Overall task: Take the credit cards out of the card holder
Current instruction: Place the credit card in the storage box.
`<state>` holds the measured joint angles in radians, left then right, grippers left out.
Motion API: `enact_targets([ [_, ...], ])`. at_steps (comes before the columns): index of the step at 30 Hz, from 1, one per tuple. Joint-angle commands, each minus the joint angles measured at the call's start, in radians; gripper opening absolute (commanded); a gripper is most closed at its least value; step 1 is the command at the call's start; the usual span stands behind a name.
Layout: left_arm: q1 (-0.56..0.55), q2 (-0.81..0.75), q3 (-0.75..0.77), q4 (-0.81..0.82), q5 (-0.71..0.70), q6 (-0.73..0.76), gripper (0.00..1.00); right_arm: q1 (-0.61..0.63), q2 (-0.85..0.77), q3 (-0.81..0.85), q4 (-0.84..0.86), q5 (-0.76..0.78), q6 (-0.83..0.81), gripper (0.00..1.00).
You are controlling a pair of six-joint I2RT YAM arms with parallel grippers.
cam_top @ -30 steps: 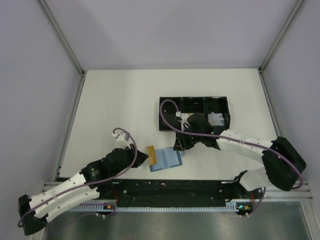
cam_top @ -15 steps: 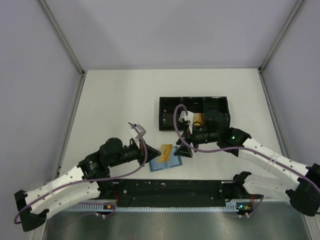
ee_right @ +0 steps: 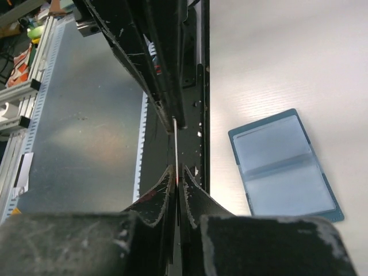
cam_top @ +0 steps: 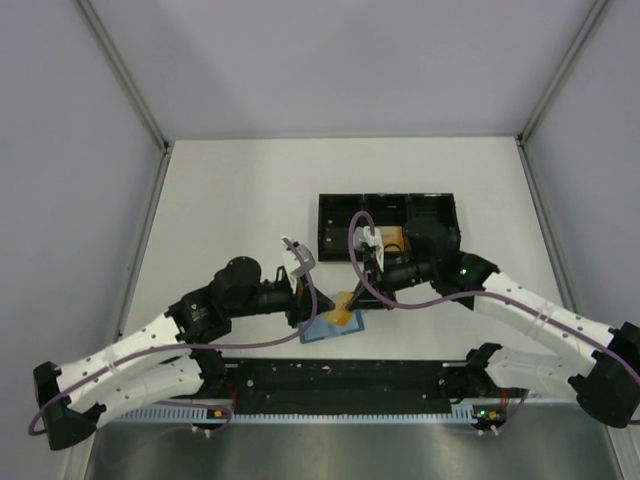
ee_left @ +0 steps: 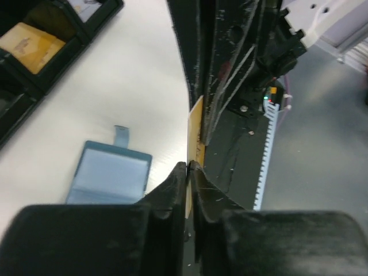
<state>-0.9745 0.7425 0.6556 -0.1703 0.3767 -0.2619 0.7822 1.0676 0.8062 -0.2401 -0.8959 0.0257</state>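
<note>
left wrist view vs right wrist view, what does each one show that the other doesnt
Only the left wrist view shows the black tray, with a second orange-gold card lying in one compartment. It also shows the orange face of the held card.
Only the right wrist view shows both leaves of the card holder in full.
Both show the card holder lying open on the white table. Both also show the held card edge-on, pinched by the left hand at one end and the right hand at the other.

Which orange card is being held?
The card by the card holder, pinched by left gripper and right gripper; the other card lies in the black tray.
</note>
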Motion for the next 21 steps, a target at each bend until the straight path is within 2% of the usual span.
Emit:
enact_targets([
  [1,0.002,0.000,0.078,-0.032,-0.125,0.023,0.16,-0.012,-0.015,0.024,0.042,0.049,0.009,0.00],
  [4,0.011,-0.017,0.090,-0.086,-0.335,-0.026,0.32,-0.035,-0.017,0.019,0.042,0.139,0.048,0.00],
  [5,0.017,-0.026,0.093,-0.110,-0.455,-0.046,0.40,-0.046,-0.020,0.019,0.041,0.173,0.062,0.00],
  [6,0.028,-0.037,0.095,-0.133,-0.519,-0.068,0.51,-0.060,-0.023,0.018,0.041,0.202,0.080,0.00],
  [8,0.072,-0.057,0.093,-0.176,-0.616,-0.100,0.68,-0.096,-0.027,0.011,0.042,0.259,0.117,0.00],
  [10,0.159,-0.068,0.093,-0.237,-0.673,-0.149,0.79,-0.147,-0.034,0.004,0.041,0.369,0.172,0.00],
  [12,0.300,-0.065,0.087,-0.290,-0.641,-0.184,0.86,-0.222,-0.038,-0.012,0.042,0.454,0.250,0.00],
  [13,0.409,-0.060,0.079,-0.310,-0.606,-0.194,0.88,-0.254,-0.041,-0.018,0.041,0.503,0.288,0.00],
  [17,0.675,-0.061,0.073,-0.348,-0.382,-0.175,0.91,-0.349,-0.035,-0.045,0.022,0.765,0.408,0.00],
  [19,0.755,-0.072,0.069,-0.348,-0.300,-0.140,0.93,-0.365,-0.003,-0.053,0.022,0.848,0.443,0.00],
  [21,0.761,-0.098,0.046,-0.327,-0.318,-0.135,0.94,-0.367,0.046,-0.041,0.025,0.891,0.460,0.00],
])
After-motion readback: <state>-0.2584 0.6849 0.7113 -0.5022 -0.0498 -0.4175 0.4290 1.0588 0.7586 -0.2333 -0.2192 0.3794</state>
